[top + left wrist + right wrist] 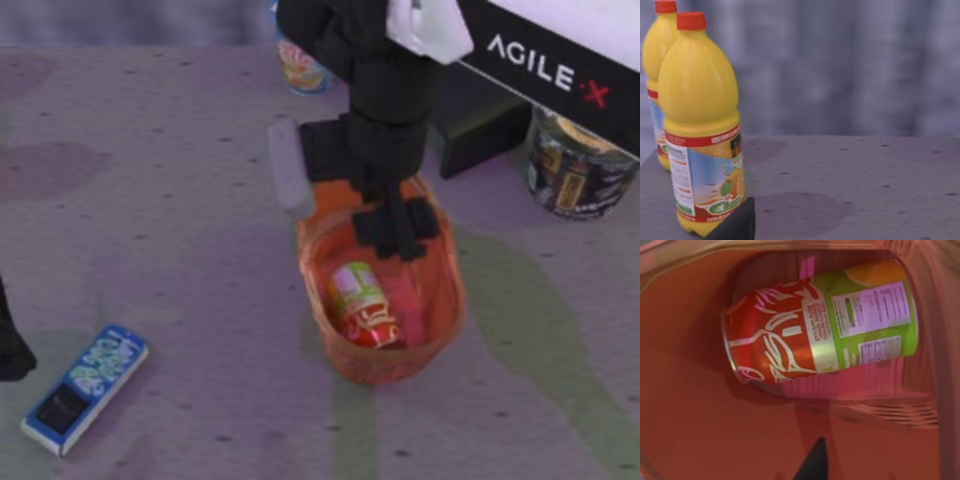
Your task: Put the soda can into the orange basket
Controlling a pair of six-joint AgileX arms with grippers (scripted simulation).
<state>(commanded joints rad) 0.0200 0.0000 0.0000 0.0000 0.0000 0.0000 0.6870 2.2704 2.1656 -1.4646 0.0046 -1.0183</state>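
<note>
Top view: the soda can (362,303) is seen lying on its side inside the orange basket (448,318), evidently already released. The right gripper (397,228) is held just above the basket; whether it is spread cannot be told. The left gripper (12,350) is parked at the desk's left edge, its state likewise untold.

A blue phone (85,388) lies flat on the desk (180,200), well left of the right claw (398,232) — a noodle cup (300,66) stands behind it, a black-and-gold tub (578,170) off to its right.

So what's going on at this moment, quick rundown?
Right gripper over the oval orange mesh basket, holding nothing. Red-and-green soda can lying on its side inside. Left arm parked at left edge. Nothing in the way.
</note>
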